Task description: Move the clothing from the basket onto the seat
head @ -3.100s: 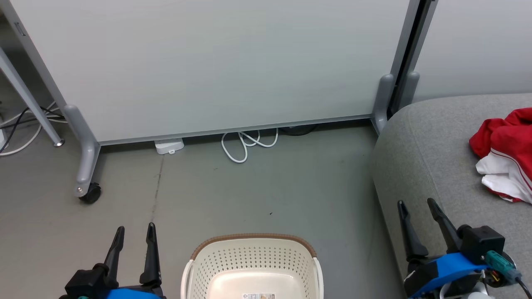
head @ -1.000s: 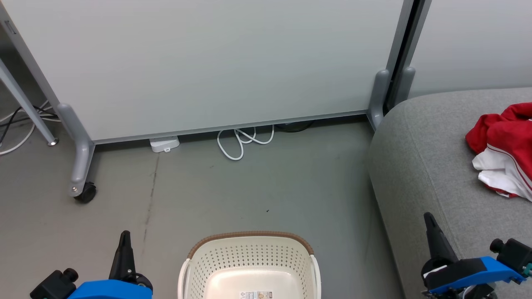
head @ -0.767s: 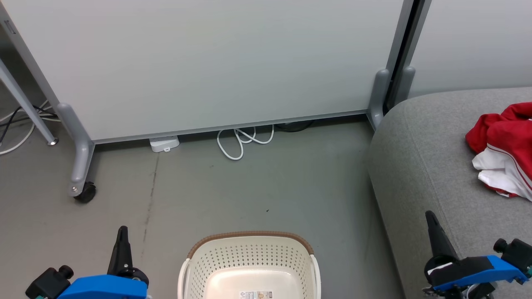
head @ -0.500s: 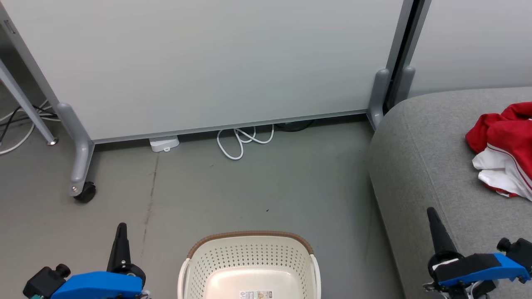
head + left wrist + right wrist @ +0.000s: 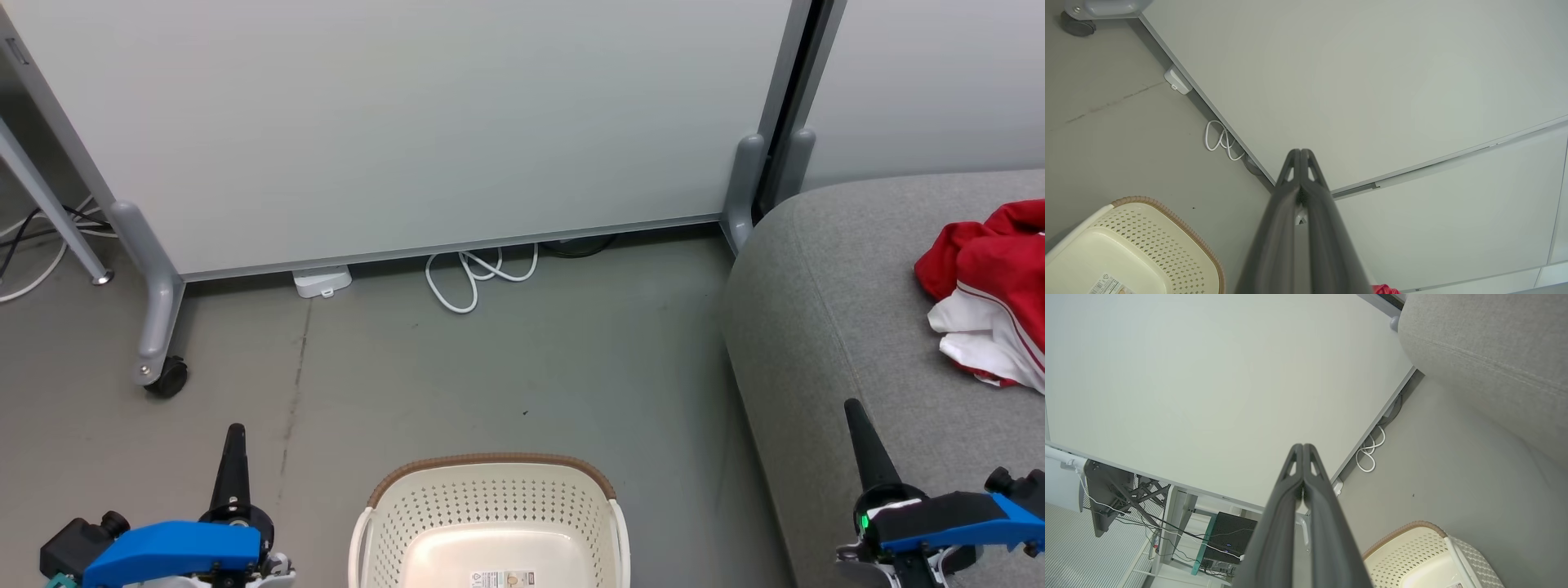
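Observation:
The clothing [image 5: 992, 294], red with white parts, lies bunched on the grey seat [image 5: 824, 327] at the right edge of the head view. The cream basket [image 5: 490, 498] with a brown rim band stands on the floor at bottom centre, its visible inside bare except for a label. My left gripper [image 5: 235, 437] is at the lower left, left of the basket, fingers pressed together and holding nothing. My right gripper [image 5: 855, 416] is at the lower right over the seat's front, also shut and holding nothing. The wrist views show each pair of fingers closed, left gripper [image 5: 1300, 153], right gripper [image 5: 1303, 448].
A large pale partition panel [image 5: 408, 122] on castor legs [image 5: 167, 377] stands across the back. A white cable [image 5: 473, 282] and a small white box [image 5: 322, 282] lie at its foot. Grey floor stretches between the basket and the panel.
Both grippers have shut since about three seconds ago and rolled sideways. Over the last second they shifted only slightly, and the clothing and basket stayed put.

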You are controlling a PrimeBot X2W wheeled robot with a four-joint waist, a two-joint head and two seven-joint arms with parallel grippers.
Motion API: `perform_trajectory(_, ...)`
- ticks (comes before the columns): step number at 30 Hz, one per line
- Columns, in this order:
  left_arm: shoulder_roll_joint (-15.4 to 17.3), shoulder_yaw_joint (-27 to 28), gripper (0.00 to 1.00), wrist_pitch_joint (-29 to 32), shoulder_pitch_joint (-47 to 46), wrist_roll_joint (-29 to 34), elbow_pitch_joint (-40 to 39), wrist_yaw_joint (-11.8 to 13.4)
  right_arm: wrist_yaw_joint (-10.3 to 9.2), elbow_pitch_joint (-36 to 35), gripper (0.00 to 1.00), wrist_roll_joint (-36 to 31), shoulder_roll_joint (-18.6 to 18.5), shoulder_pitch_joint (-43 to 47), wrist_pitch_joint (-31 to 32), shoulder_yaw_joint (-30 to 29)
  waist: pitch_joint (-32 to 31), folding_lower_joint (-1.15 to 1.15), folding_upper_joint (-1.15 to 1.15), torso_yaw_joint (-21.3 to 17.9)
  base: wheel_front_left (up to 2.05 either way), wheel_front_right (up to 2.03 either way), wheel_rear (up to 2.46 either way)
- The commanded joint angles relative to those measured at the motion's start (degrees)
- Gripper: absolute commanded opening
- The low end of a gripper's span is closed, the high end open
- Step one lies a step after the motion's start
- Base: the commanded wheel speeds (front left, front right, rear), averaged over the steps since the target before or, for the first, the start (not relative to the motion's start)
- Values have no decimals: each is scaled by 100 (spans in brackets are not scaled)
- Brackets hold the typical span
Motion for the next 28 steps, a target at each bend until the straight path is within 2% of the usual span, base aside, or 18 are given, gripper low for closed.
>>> perform_trajectory(1,6,43,0,41,-140,-129,-67,-10,3,-78,0,149,-27,-139,42,-23,1,0,0,0,0,0,0)
perform_trajectory(28,-11,183,0,401,-313,-1417,-147,-14,3,-146,0,1545,-33,-197,303,-108,24,0,0,-8,0,0,0)
